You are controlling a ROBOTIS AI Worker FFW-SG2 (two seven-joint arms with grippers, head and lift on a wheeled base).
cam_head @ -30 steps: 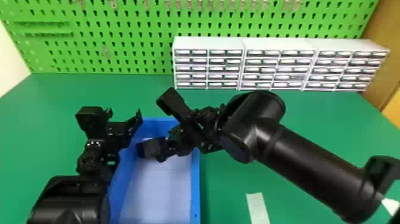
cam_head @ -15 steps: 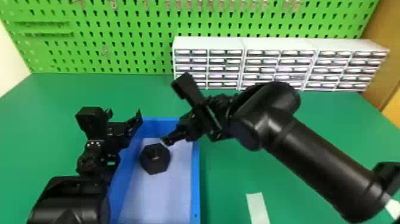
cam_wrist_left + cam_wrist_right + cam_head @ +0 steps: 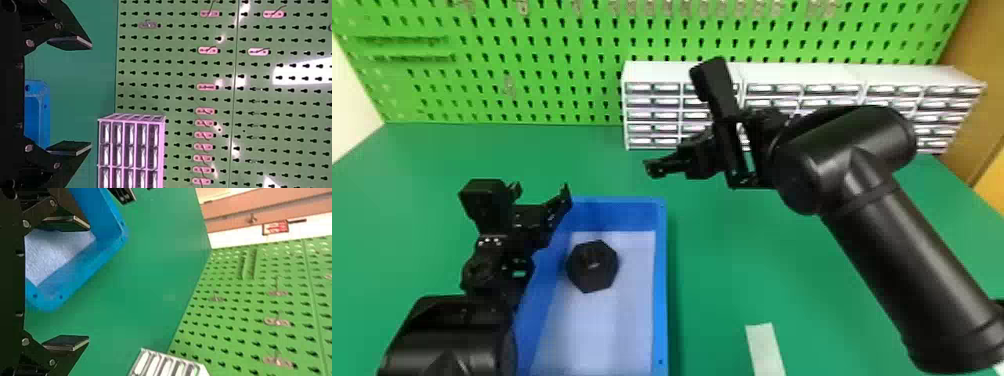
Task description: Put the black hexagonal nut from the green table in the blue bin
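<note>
Lying in the blue bin (image 3: pixel 660 300) is the black nut (image 3: pixel 599 277).

I've drawn my right gripper (image 3: pixel 658 168) up and out of the blue bin (image 3: pixel 660 280), off past its far right corner; the black nut (image 3: pixel 592 266), partly covered a second ago, now shows whole.
</note>
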